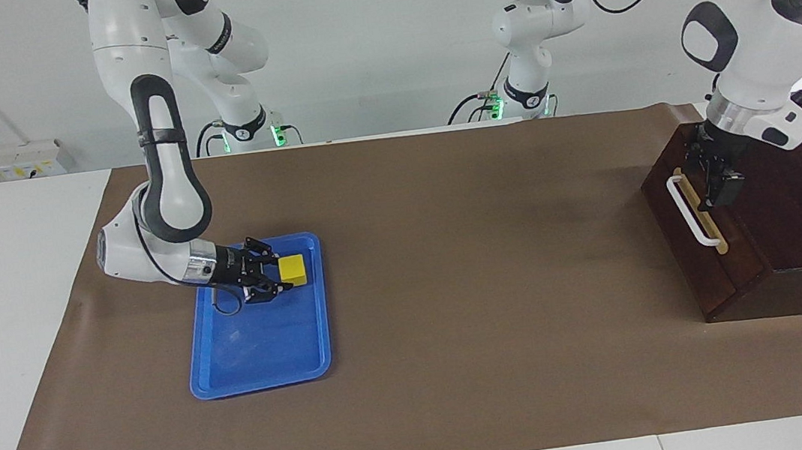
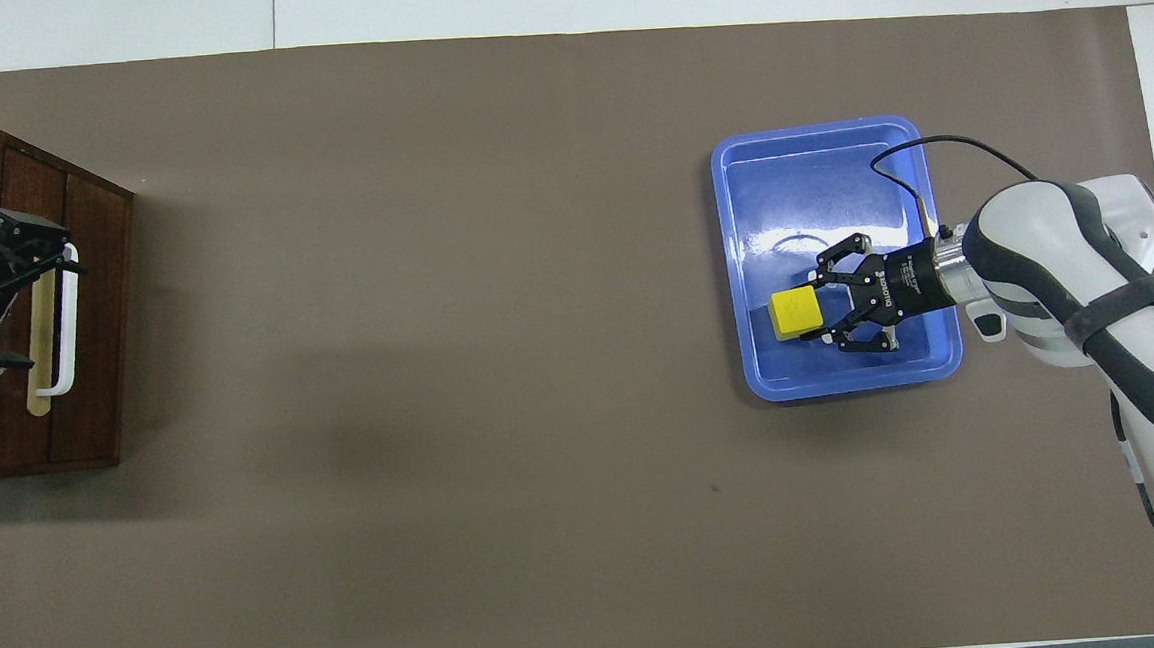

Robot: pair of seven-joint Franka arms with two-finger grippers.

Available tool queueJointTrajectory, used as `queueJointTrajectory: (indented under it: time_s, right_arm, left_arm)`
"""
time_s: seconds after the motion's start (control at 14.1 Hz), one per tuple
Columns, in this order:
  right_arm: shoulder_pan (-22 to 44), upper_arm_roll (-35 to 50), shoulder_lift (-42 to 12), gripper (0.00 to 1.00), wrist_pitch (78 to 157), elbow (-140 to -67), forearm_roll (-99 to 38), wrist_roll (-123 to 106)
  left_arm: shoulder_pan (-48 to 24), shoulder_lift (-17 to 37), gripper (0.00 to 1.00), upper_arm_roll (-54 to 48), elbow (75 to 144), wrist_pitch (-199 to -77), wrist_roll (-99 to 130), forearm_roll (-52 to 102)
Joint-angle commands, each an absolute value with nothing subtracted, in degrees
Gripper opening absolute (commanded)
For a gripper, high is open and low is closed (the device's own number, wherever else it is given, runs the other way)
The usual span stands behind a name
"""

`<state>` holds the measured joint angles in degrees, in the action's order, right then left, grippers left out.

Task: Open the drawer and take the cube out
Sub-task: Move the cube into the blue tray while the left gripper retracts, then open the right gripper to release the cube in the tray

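Observation:
The yellow cube (image 1: 293, 269) lies in the blue tray (image 1: 257, 354), in the part of it nearer the robots, toward the right arm's end of the table. My right gripper (image 1: 274, 272) is low over the tray and closed on the cube, with the cube between its fingertips (image 2: 826, 306). The dark wooden drawer (image 1: 714, 257) with its white bar handle (image 1: 692, 211) is pushed into its box at the left arm's end. My left gripper (image 1: 709, 178) is open at the handle (image 2: 71, 320).
A brown mat (image 1: 495, 259) covers the table between the tray and the drawer box (image 2: 25, 308). White table edges (image 1: 3, 247) border the mat at both ends.

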<state>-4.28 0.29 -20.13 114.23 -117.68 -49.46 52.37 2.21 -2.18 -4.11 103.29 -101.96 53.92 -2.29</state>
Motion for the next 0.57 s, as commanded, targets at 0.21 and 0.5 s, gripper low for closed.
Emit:
queueJointTrajectory:
  time_s: [0.21,0.5]
  right_arm:
    - [-5.71,1.05,-18.02,1.00,116.89,-120.94,-48.52,47.29]
    - [-6.24,1.05,-18.02,1.00,116.11,-120.06,-48.43,47.72]
  left_arm:
    - [-0.17,1.84,1.00,-4.66,92.92,-86.07,22.39,-1.24]
    - [-2.28,0.36,1.00,-4.66,93.94,-82.53,10.66,0.61]
